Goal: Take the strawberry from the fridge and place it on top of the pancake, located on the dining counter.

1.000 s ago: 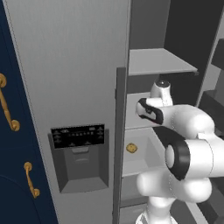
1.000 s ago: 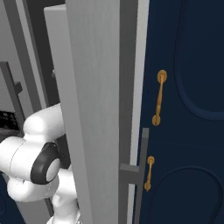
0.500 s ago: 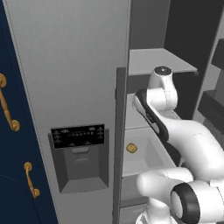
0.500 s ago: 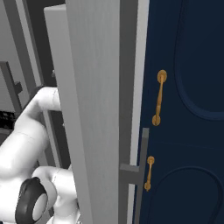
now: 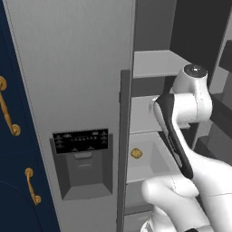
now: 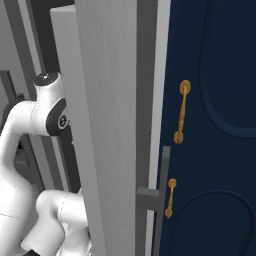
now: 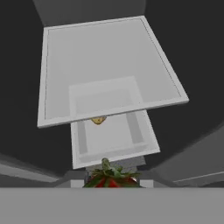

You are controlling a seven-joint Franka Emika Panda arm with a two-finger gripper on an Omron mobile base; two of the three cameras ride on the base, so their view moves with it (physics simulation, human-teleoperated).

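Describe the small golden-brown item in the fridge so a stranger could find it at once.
Look into the open fridge, below the flat grey shelf, into the light-grey drawer. The small round golden-brown item lies alone near its left wall; unlike the strawberry, it is not red.

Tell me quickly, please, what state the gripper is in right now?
Gripper: jaws shut on the strawberry, above the fridge shelves.

White arm (image 5: 181,131) inside the open fridge (image 5: 72,90), golden-brown food item (image 5: 136,153) in drawer.
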